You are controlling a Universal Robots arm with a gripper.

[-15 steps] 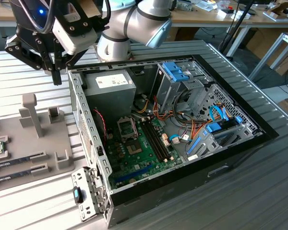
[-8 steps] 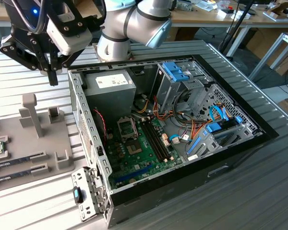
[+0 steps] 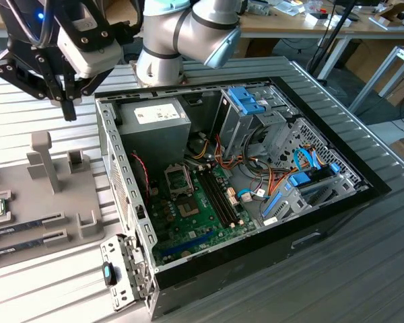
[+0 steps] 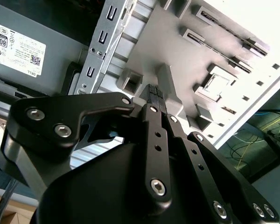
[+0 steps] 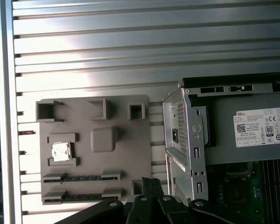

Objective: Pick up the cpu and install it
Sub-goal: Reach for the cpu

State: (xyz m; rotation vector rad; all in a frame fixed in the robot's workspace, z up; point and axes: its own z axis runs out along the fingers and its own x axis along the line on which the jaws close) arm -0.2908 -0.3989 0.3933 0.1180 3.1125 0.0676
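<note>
1. The gripper [image 3: 69,113], pressed together and empty, hangs over the grey tray [image 3: 60,195].
2. The cpu [image 5: 60,150] lies pocketed near the tray's edge farthest from the computer case [image 3: 310,235].
3. A good pickup probably needs the gripper spread and squared to the chip's edges.

cpu [image 5: 60,151] seated in grey fixture plate [image 5: 126,164], two memory sticks [image 5: 79,178] beside it, open computer case [image 5: 191,135] nearby

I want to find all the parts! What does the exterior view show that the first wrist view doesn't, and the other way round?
Exterior view: the arm's silver elbow, blue drive brackets and orange cables. First wrist view: the whole grey tray from above, the cpu fully seen in its pocket. Both: the computer case, its power supply and the shut, empty gripper.
</note>
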